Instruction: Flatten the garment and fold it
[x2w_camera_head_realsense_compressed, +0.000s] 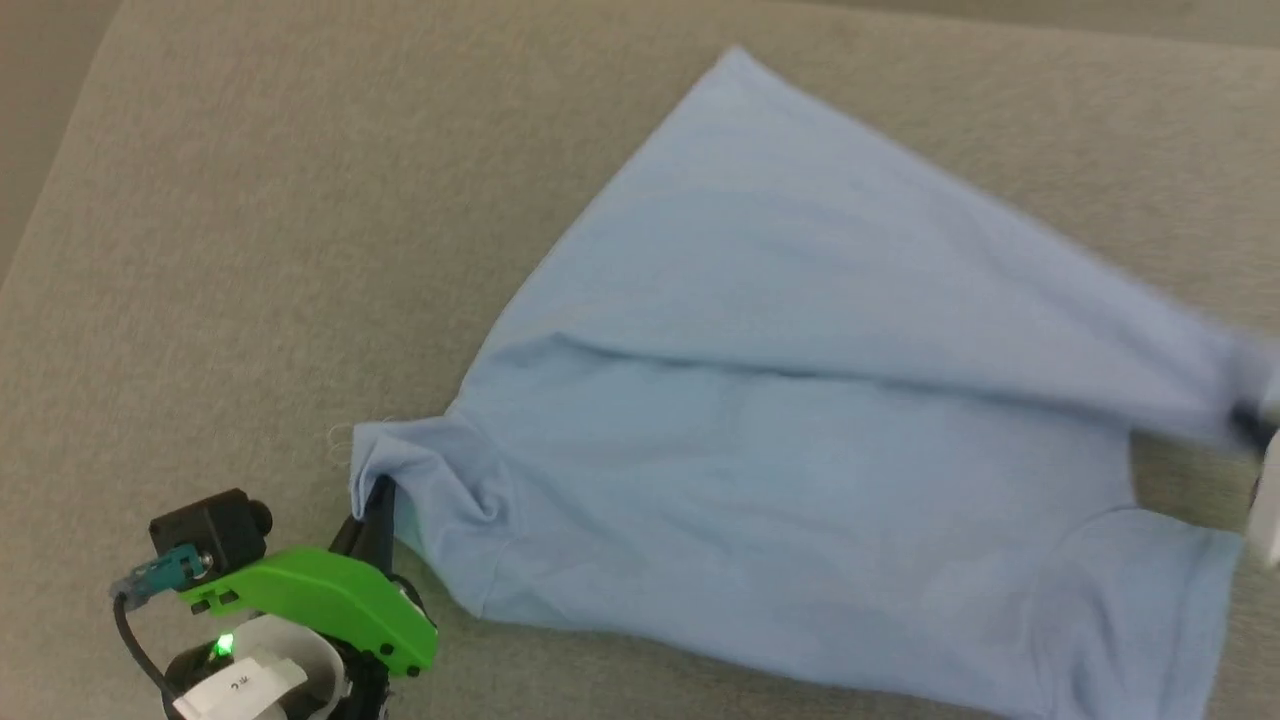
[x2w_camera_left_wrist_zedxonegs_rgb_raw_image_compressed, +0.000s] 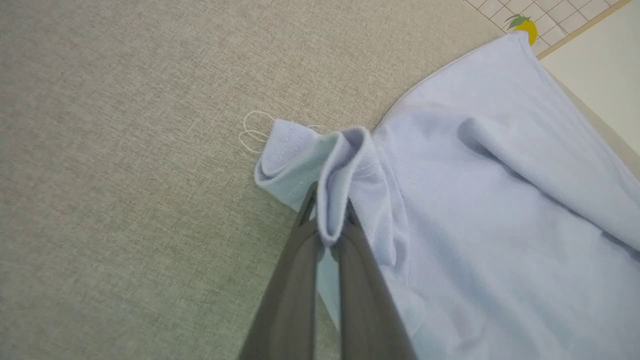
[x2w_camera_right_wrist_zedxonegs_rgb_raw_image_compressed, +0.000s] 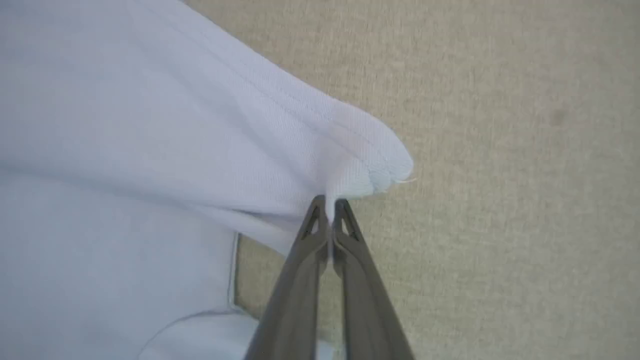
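Garment between left fingers, right fingers

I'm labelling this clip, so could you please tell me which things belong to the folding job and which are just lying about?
Job:
garment
left tool, shut on it
right tool, likewise

Lying about:
white thread loops
yellow fruit motif

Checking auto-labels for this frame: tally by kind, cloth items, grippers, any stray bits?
Garment: 1, the garment, light blue, spread on the beige surface.
Grippers: 2, left gripper and right gripper, each pinching an edge of the garment.
Loose white thread: 1, the thread, looped beside the bunched sleeve.
Total: 4
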